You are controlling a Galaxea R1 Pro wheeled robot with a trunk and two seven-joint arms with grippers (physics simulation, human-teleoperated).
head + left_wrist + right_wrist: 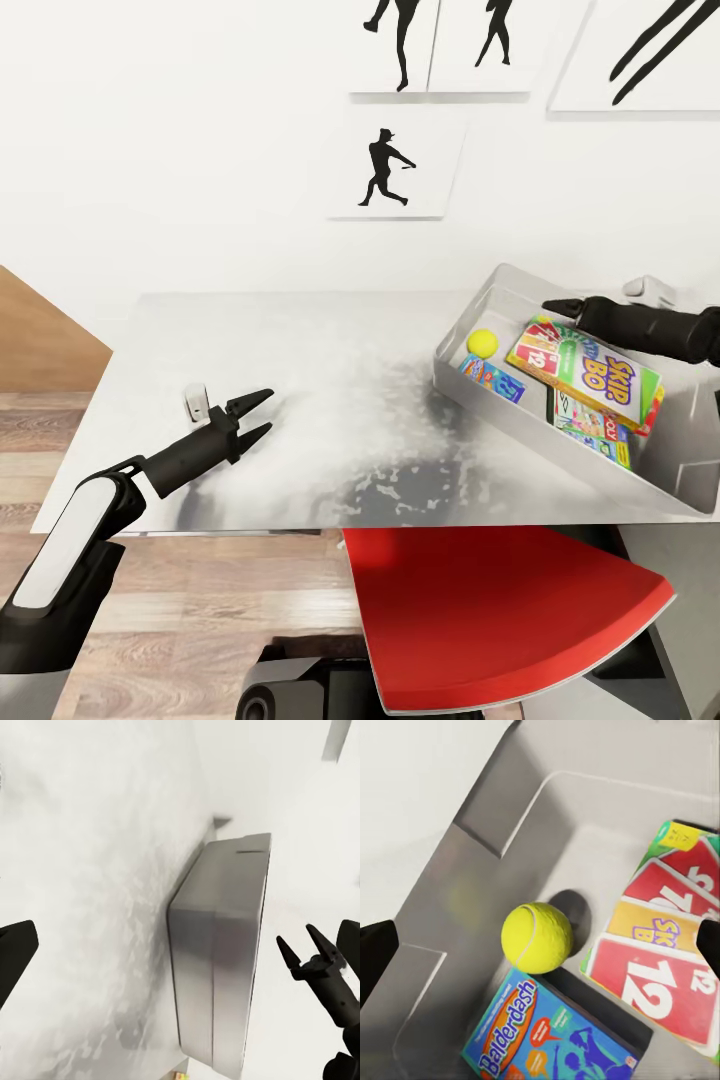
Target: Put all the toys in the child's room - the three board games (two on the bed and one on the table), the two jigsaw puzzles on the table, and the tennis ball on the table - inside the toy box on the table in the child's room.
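Against the white wall with its black silhouette athlete pictures (385, 168) stands the pale grey, mottled surface (300, 400), the largest thing in sight. The landmark on it is the shallow light grey toy box (480, 385) with thick sloping sides, which sits at an angle, one long side close to the front edge of the surface. A red chair seat (500, 620) is in front of the surface, below the toy box.

Inside the toy box lies the white and green SKIP BO game box (585, 372) with red card pictures, resting on top of other flat coloured things which I cannot name with certainty. Next to it, toward the narrow end of the toy box, is a blue Balderdash game box (547, 1035). The small yellow-green tennis ball (537, 937) touches the Balderdash box and sits just beside the SKIP BO box, in the inner corner of the toy box.

The right tool (558, 305) hovers over the toy box, above the SKIP BO box; whether it is spread or pressed together I cannot tell. The left tool (255, 415) is well apart from the toy box, over the bare surface, with its two fingers spread and holding nothing.

I judge the risk to be small but real: the ball is round and free, so a tool brushing the boxes could make it roll, and a push on the toy box could slide it off the near edge.
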